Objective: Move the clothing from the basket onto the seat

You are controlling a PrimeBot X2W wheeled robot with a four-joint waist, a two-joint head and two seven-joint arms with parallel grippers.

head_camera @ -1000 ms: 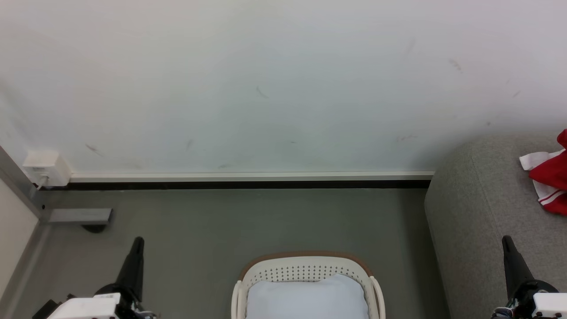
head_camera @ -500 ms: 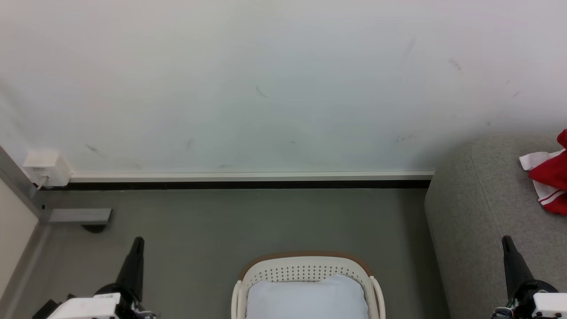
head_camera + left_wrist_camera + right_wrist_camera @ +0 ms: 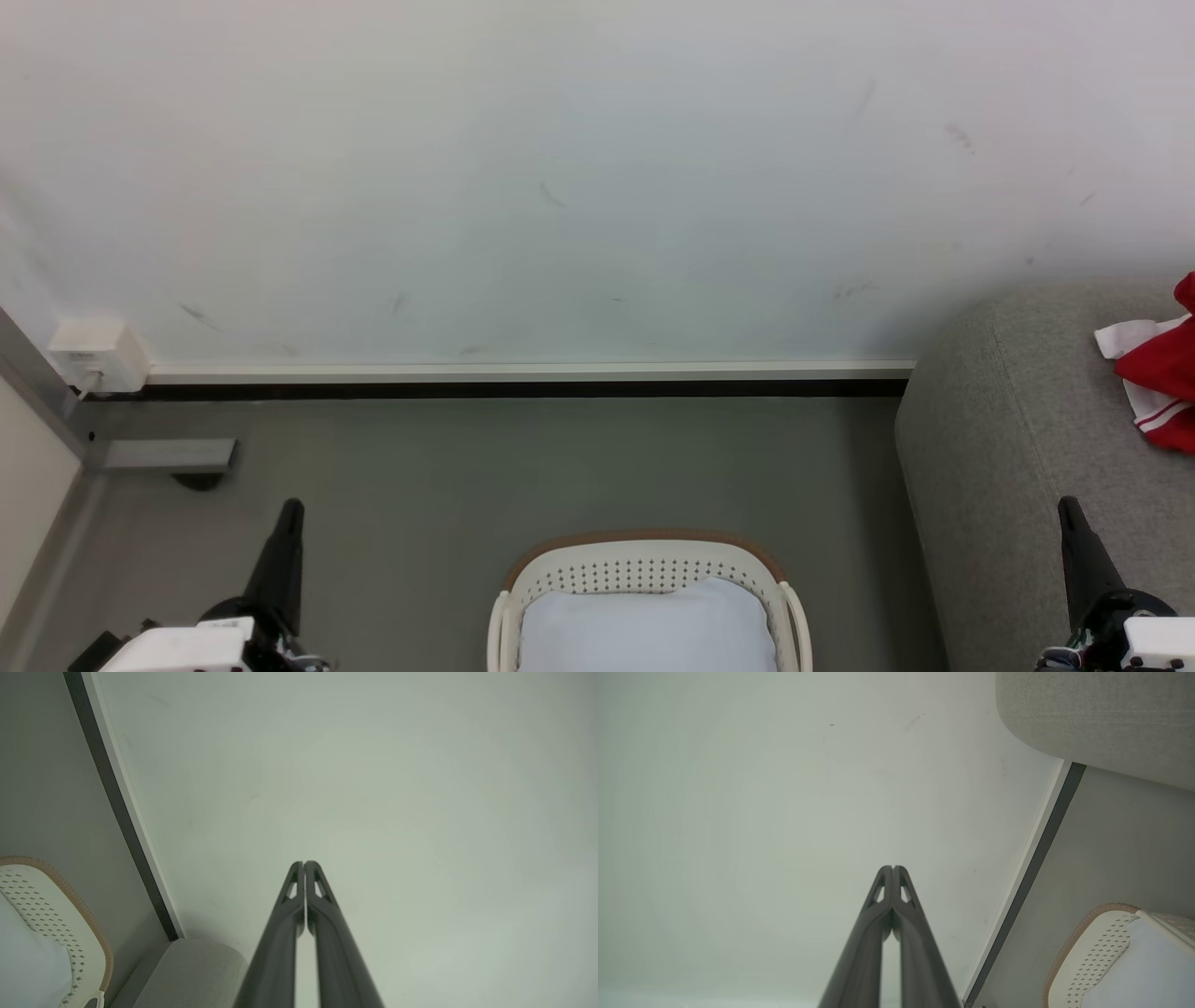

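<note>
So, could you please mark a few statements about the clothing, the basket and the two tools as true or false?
1. Red clothing lies on the grey seat. True.
2. The basket shows red garments inside. False: the visible part holds a pale cushion.
3. The left tool is shut and holds nothing. True.
4. The right tool grips the basket's rim. False: it is shut and empty, apart from the basket.
5. The basket stands on the seat. False: it stands on the floor beside the seat.
</note>
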